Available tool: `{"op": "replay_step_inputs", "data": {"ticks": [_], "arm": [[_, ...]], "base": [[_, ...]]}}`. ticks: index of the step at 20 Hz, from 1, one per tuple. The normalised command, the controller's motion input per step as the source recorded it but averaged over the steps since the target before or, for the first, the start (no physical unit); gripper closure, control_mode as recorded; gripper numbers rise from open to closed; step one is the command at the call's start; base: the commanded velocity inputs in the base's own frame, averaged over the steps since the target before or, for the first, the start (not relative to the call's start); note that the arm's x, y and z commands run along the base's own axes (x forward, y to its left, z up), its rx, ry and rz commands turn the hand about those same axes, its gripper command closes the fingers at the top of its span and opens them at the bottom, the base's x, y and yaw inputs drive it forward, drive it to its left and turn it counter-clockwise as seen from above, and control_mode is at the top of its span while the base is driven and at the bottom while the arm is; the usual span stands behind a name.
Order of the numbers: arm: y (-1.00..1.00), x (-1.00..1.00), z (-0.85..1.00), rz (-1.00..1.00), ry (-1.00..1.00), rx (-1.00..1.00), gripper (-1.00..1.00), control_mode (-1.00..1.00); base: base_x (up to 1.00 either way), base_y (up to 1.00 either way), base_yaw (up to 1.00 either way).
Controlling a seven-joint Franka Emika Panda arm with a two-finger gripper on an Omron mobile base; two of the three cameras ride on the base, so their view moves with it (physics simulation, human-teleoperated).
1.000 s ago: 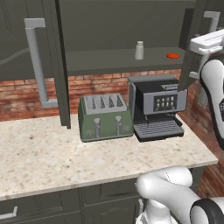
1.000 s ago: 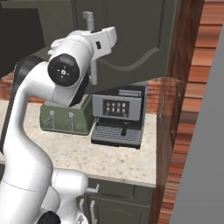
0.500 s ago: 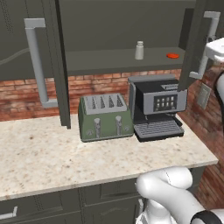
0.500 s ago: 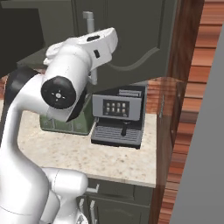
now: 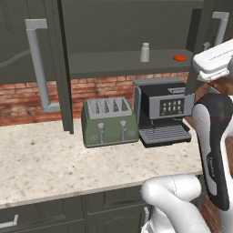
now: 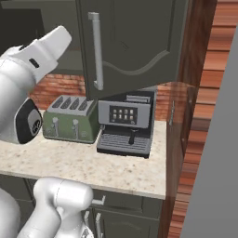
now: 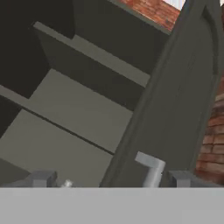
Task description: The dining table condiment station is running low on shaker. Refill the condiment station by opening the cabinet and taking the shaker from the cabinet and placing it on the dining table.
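The cabinet [image 5: 132, 27] on the wall stands with both doors swung out. On its lower shelf stands the shaker [image 5: 144, 52], small, pale and upright, right of the middle. My hand [image 5: 213, 58] hovers at the right door [image 6: 139, 42], by the lower part of that door's bar handle [image 5: 220, 25]. In the hand view my gripper [image 7: 111, 180] is open, its tips wide apart, with the handle's end [image 7: 151, 168] between them, nearer the right tip; whether anything touches I cannot tell. Bare shelves [image 7: 74, 109] stretch beyond. The dining table is out of view.
A flat red object [image 5: 180, 58] lies on the same shelf, right of the shaker. Under the cabinet, on the speckled counter [image 5: 54, 159], stand a green toaster [image 5: 110, 122] and a black coffee machine [image 5: 164, 111]. The left door [image 5: 32, 54] juts out over the counter.
My arm has dropped and drawn back from the top of the right door; in the right base view it swung left and uncovered the door's handle. Doors and shaker have not moved.
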Motion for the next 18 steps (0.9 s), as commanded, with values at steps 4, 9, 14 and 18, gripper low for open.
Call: {"op": "replay_step_inputs", "data": {"ticks": [4,9,14,18], "arm": [[0.84,-0.04,0.0,-0.25,0.11,-0.13,-1.0,-1.0],[0.52,0.4,-0.1,-0.4,0.24,-0.14,-1.0,-1.0],[0.13,0.65,-0.17,-0.4,0.29,-0.08,-1.0,-1.0],[-0.18,0.62,-0.18,-0.24,0.28,0.0,-1.0,-1.0]], "base": [[0.0,0.0,0.0],[0.0,0.0,0.0],[0.0,0.0,0.0],[0.0,0.0,0.0]]}}
